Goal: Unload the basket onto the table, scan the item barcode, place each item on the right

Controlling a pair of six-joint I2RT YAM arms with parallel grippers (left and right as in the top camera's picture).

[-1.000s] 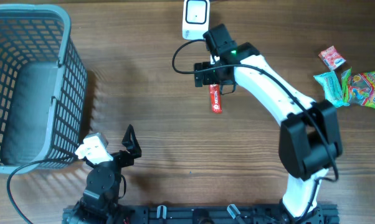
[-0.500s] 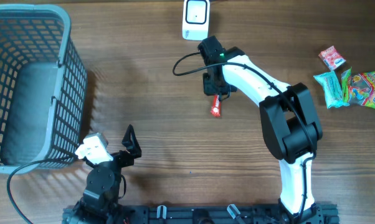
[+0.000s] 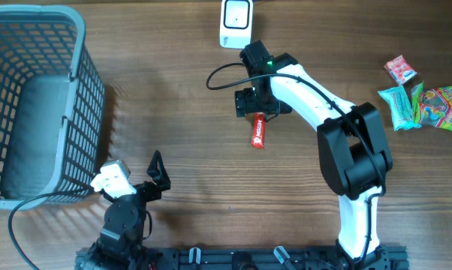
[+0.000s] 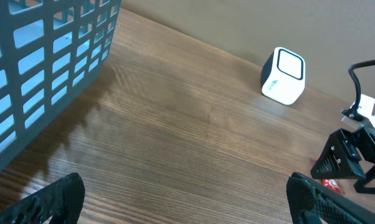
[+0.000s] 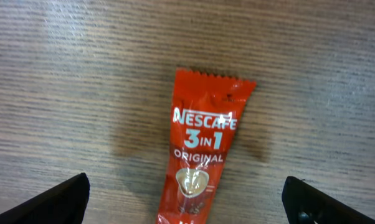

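At the far left of the wooden tabletop (image 3: 173, 90) stands a grey plastic basket with lattice walls (image 3: 79, 75). Just beside its near corner rests the left arm, low at the near edge. The left fingers (image 4: 50, 202) are spread wide apart and hold nothing; in the left wrist view only bare wood lies between them.

Further to the right, at the far edge, stands a small white box-shaped scanner with a square window (image 3: 236, 22). Near it, a little toward the near side, the right arm reaches over the tabletop. The right fingers (image 5: 60, 202) are wide open, one at each side. Between them, but touching neither, lies the red coffee sachet with white print (image 5: 203, 155). It lies flat on the wood, the printed face up, its notched end pointing away from the wrist camera. From above, the sachet shows just below the black head of the right arm, apart from the scanner.

At the far right lie several colourful snack packets (image 3: 425, 101), close together.
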